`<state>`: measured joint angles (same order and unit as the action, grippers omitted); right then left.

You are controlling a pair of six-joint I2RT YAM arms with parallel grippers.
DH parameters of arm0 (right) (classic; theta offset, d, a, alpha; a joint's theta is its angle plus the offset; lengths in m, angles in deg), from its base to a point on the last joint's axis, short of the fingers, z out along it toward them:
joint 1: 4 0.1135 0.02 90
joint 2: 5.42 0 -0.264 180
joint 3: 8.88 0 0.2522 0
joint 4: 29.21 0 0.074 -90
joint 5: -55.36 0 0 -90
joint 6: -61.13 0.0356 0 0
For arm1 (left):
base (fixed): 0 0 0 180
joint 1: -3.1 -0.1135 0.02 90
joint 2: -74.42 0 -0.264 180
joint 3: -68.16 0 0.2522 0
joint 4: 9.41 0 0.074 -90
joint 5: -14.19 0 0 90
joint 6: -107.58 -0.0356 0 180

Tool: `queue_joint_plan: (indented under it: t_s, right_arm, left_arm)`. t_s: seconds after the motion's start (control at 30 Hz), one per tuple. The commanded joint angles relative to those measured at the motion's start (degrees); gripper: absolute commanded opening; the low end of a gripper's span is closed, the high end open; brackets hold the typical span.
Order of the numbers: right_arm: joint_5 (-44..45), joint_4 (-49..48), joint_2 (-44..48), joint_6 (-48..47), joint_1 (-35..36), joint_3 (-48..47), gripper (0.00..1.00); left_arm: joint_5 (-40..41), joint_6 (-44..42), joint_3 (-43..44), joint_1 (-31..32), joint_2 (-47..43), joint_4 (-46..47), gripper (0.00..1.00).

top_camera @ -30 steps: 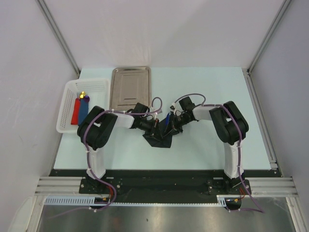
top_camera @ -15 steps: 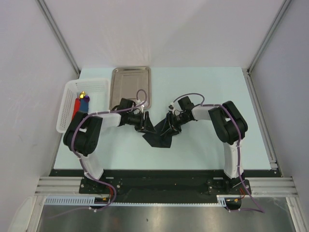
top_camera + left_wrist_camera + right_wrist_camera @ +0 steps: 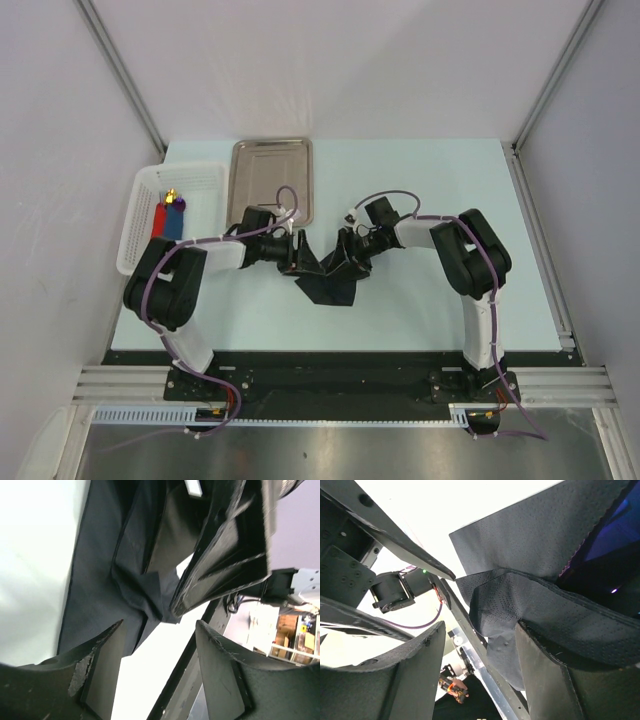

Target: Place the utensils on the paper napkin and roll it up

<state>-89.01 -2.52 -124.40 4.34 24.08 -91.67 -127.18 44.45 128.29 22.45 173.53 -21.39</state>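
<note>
Both grippers are letting go. The left gripper (image 3: 297, 253) is drawing back toward nine o'clock and the right gripper (image 3: 346, 256) is easing off, each with fingers spread wide and gripping nothing. The thin matte black paper napkin (image 3: 325, 285) is lying loosely folded at table centre, just below them, with what looks like the bright blue slender plastic utensil (image 3: 619, 532) peeking from a fold. Being soft and light, the paper is probably springing open, so pinching its free edge at six o'clock seems best. The shiny rectangular steel tray (image 3: 272, 180) is crowding eleven o'clock, while the pale table (image 3: 430, 300) is lying bare toward three o'clock.
</note>
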Motion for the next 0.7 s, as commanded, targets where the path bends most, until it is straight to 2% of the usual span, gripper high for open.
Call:
queue_joint_plan:
  t_s: [0.0, 0.33, 0.67]
  right_arm:
    - [2.4, 0.9, -2.0, -1.0, 0.2, -0.9, 0.63]
    - [2.5, 0.5, -1.3, -1.4, -0.4, 0.0, 0.59]
    - [2.6, -0.3, -0.9, -1.6, -0.9, 1.0, 0.52]
  left_arm:
    - [-0.3, 5.1, -0.1, -0.5, -0.5, 6.3, 0.63]
    - [1.7, 9.2, 0.9, 0.6, 4.4, 5.9, 0.58]
    - [0.7, 21.9, -1.3, -0.1, 5.7, 16.8, 0.62]
